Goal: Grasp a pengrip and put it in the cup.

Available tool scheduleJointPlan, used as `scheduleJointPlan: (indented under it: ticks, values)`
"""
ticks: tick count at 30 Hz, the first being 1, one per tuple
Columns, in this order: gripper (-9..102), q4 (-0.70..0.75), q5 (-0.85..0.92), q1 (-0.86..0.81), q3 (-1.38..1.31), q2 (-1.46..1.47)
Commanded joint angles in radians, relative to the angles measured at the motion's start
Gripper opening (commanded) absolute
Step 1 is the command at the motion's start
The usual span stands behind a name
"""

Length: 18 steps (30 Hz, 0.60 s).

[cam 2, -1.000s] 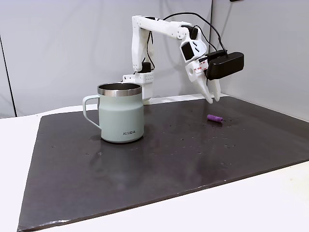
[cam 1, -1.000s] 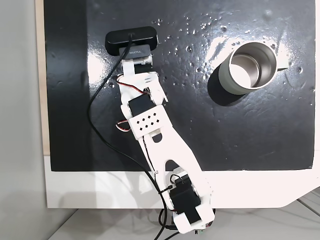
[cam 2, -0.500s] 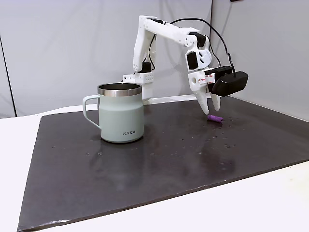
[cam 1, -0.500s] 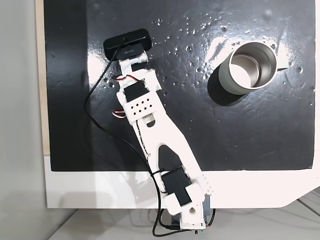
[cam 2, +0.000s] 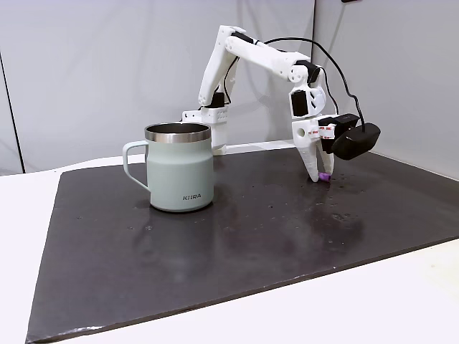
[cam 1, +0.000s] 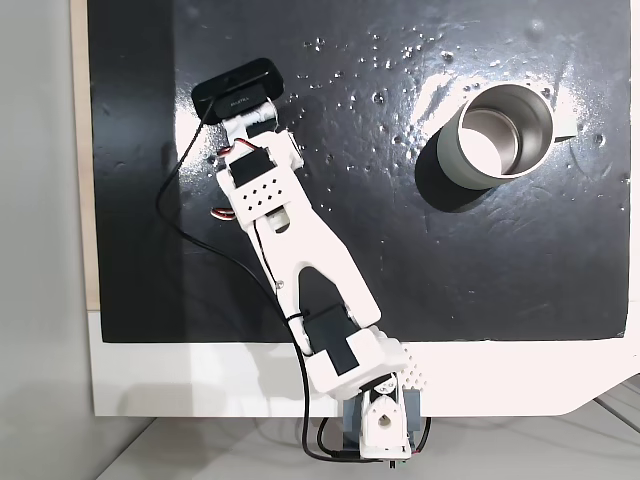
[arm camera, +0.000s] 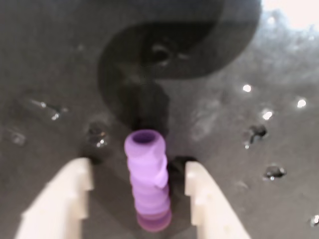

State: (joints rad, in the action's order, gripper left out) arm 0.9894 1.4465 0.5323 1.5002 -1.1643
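1. Nearest in the side fixed view, the cup stands upright on the dark surface, handle to the left.
2. Well beyond it to the right, the gripper reaches down with fingers apart, the purple pengrip lying on the surface between them, not clamped.

Purple ribbed pengrip lying flat on dark mat; silver-grey cup upright, well apart.
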Motion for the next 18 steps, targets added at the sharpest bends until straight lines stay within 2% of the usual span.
scheduleJointPlan:
  ticks: [1,3,12,18]
  values:
    - [10,-0.018,0.020,-0.014,-0.023,0.005]
    - [5,-0.055,0.029,-0.023,0.015,0.000]
    - [0,-0.081,0.052,-0.052,0.117,-0.078]
    - [0,0.003,-0.002,-0.107,0.126,-0.206]
